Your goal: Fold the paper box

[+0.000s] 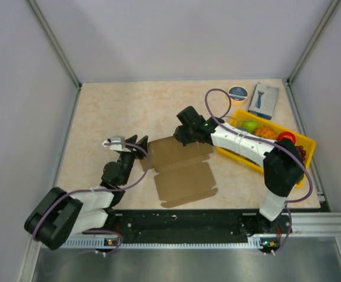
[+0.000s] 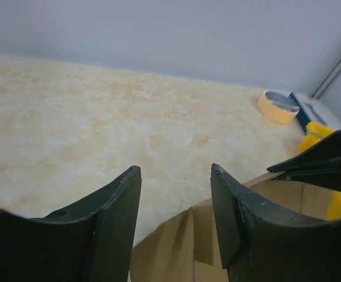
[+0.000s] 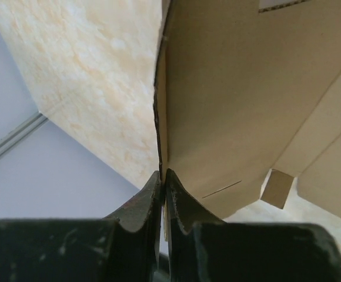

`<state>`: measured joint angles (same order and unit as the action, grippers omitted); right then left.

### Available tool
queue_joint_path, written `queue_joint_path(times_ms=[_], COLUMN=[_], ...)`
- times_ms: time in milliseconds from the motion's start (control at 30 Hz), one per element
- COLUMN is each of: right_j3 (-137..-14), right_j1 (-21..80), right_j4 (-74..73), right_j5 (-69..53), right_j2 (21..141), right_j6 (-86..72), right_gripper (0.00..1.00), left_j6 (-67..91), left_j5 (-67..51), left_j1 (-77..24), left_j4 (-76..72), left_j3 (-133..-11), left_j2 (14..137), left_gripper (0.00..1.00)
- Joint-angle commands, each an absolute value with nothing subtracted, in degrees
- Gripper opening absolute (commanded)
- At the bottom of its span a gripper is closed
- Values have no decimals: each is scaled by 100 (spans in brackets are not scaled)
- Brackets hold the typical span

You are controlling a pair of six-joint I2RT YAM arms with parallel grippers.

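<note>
Brown cardboard, dead centre of the table [image 1: 112,111]: that's your paper box [image 1: 179,170], a die-cut sheet mostly flat, with its far panel lifted off the surface.

Your right gripper [image 1: 185,134] is on the sheet's far edge, reaching in from the right. On the right wrist view the two fingers [image 3: 141,205] are pressed together with the thin edge of the paper box [image 3: 247,88] sandwiched between them, so that's a clamp on the cardboard. The panel runs up and away from the fingertips, and a small notched tab shows at its lower right.

Your left gripper [image 1: 136,144] sits at the sheet's left edge, just beside the raised corner. On the left wrist view its jaws stand apart, with bare table showing through the gap. The paper box [image 2: 176,247] rises just below and ahead of that gap, a folded flap standing up between the two fingers [image 2: 117,200]. You can't tell from here whether either finger touches the cardboard, but nothing is pinched.

The dark tip of the right gripper [image 2: 329,161] pokes into the left wrist view from the right, at the cardboard's upper edge.

Off to the far right, well apart from the sheet: a yellow tray [image 1: 308,147], a tape roll [image 1: 237,93] and a blue-and-white box [image 1: 263,100]
</note>
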<state>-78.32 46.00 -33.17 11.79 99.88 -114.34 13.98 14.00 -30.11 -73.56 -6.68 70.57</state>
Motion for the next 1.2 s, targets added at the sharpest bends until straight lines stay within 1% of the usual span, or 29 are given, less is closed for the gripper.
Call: queue_joint_path(times_ms=[0, 33, 67, 100, 133, 167, 200, 233, 333, 367, 400, 533, 600, 633, 700, 800, 867, 900, 1000, 1033, 1100, 1133, 1167], right_j3=[-8253, -8253, -8253, -8209, -8183, -8148, -8052, -7955, -7227, -6981, -6517, -6047, -5828, -5723, -5415, -5037, -5027, -5045, -4826, -4816, -4816, -4825, -4834], right_j1=[4588, 4562, 4535, 4518, 4518, 4518, 4518, 4509, 4518, 4518, 4518, 4430, 4395, 4386, 4342, 4254, 4184, 4149, 3974, 3912, 3693, 3631, 3578], right_j4=[-3349, -3349, -3340, -3331, -3296, -3122, -2998, -2832, -1394, -884, 217, 1352, 1817, 2341, 2732, 3233, 3375, 3401, 3919, 3955, 4104, 4174, 4236], right_j5=[1503, 1512, 1538, 1564, 1599, 1678, 1714, 1749, 1916, 1977, 1995, 1583, 1188, 960, 792, 607, 353, 230, -209, -472, -763, -1043, -1159], right_j2=[9949, 9932, 9914, 9888, 9870, 9835, 9809, 9774, 9554, 9397, 9352, 9290, 9308, 9290, 9264, 9071, 9070, 9105, 9176, 9228, 9325, 9369, 9482], right_j6=[-11085, -10996, -10899, -10759, -10671, -10566, -10338, -10214, -9573, -9119, -8827, -7982, -7525, -7367, -7102, -7049, -6883, -6830, -6776, -6785, -6803, -6803, -6890], right_gripper=[3, 2, 0, 0, 0, 0, 0, 0, 0, 0, 0, 0, 0, 0, 0, 0, 0, 0, 0, 0, 0, 0, 0], left_j6=[2257, 2381, 2547, 2923, 2988, 2988, 2997, 3006, 3242, 3356, 3566, 3867, 3920, 3894, 3876, 3692, 3403, 3375, 3358, 3357, 3270, 3200, 2947], left_j5=[1547, 1512, 1538, 1677, 1774, 1854, 1985, 2047, 2083, 2022, 1961, 1407, 1345, 1327, 1415, 1214, 803, 782, 844, 844, 582, 406, 222], left_j1=[-3015, -3015, -3015, -3015, -3015, -3006, -3006, -2997, -2980, -2971, -2953, -2953, -2953, -2953, -2944, -2953, -2944, -2953, -2944, -2944, -2953, -2944, -2953], left_j4=[-8135, -6764, -6011, -5063, -3696, -3091, -2667, -1897, -1005, -532, -292, 228, 386, 404, 579, 511, 256, 211, 220, 246, 272, 238, 63], left_j3=[-492, -544, -780, -956, -1141, -1412, -1519, -1599, -1810, -1906, -1942, -1951, -1916, -1907, -1890, -1925, -1898, -1925, -2083, -2153, -2250, -2320, -2338], left_j2=[5523, 5119, 4306, 3950, 3659, 3221, 3034, 2850, 2374, 2286, 2276, 2390, 2505, 2531, 2575, 2479, 2426, 2443, 2601, 2767, 2961, 3119, 3198], left_gripper=[58, 58, 59, 60, 60, 60, 60, 60, 64, 64, 64, 63, 63, 63, 63, 58, 59, 61, 63, 61, 52, 46, 45])
